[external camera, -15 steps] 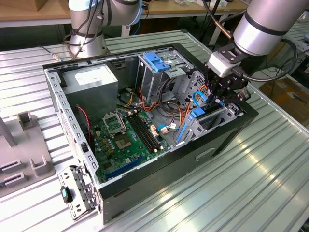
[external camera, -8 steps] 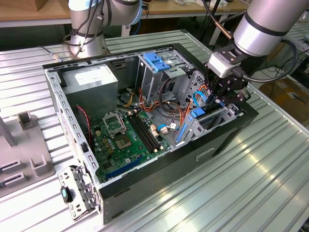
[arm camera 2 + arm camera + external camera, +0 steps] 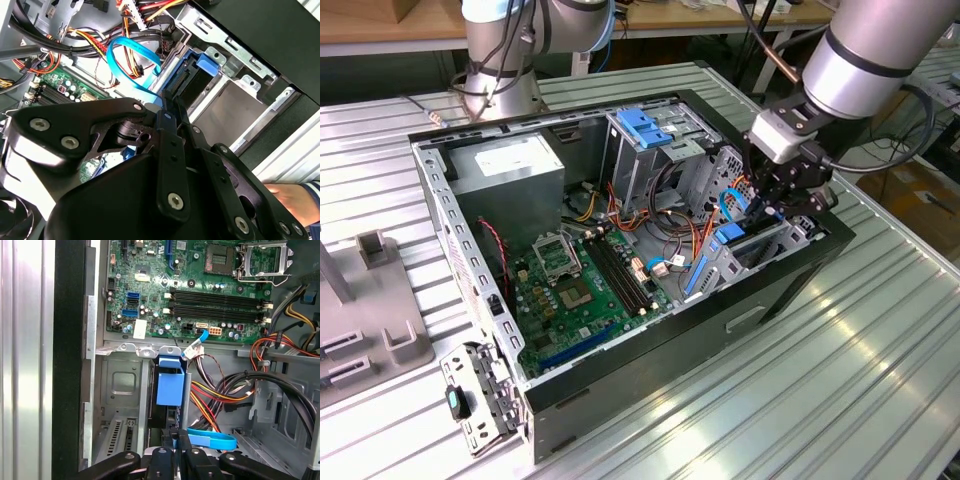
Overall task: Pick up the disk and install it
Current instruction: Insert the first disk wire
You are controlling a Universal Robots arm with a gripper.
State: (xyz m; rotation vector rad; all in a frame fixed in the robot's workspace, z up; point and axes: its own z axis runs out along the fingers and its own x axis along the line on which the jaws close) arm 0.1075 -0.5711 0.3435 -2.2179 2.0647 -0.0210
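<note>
- While the disk (image 3: 170,384) stands on edge just beside the motherboard (image 3: 200,290), the gripper (image 3: 177,436) clamps it.
- A blue cable (image 3: 212,441) lies farther from the motherboard.

Ribbed silver aluminium-slat tabletop (image 3: 880,330), glossy, with bright light streaks. Light wooden bench top (image 3: 380,30) along rear. Grey plastic block fixture (image 3: 370,335) at exterior view's left. Brown floor (image 3: 928,188) at exterior view's right.

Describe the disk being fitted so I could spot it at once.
Find the open black computer case and go to its end on the exterior view's right, under the gripper. There the disk stands on edge in a metal bay. Its blue plastic frame marks it out; the light-blue bracket sits atop the drive cage instead.
</note>
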